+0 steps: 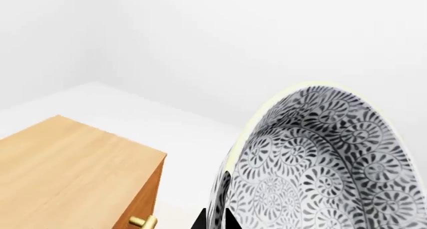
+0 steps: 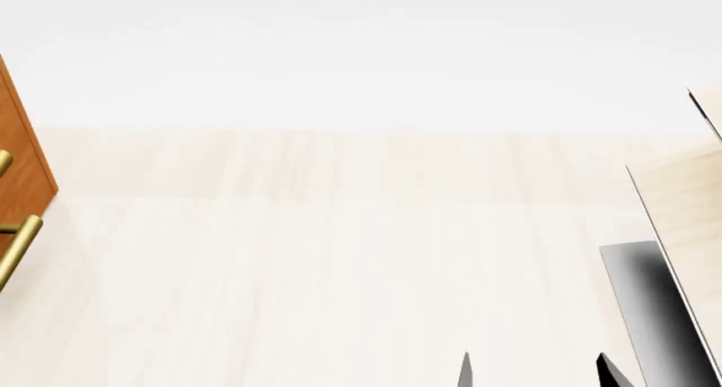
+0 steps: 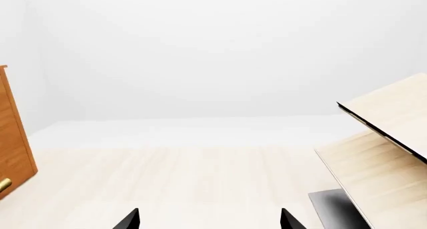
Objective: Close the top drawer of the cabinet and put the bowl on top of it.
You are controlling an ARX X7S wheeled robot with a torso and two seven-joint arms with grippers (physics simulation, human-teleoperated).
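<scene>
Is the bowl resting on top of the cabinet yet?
Apart. The left wrist view shows the bowl raised beside the cabinet, with white floor and wall visible between them.

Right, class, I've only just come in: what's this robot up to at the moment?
The left pincer holds the patterned bowl at its rim, tilted on edge, above and beside the orange-brown cabinet. The bowl is not yet on the cabinet top. The right pincer is open and empty over the pale floor. Whether the top drawer is shut cannot be told from these views.
</scene>
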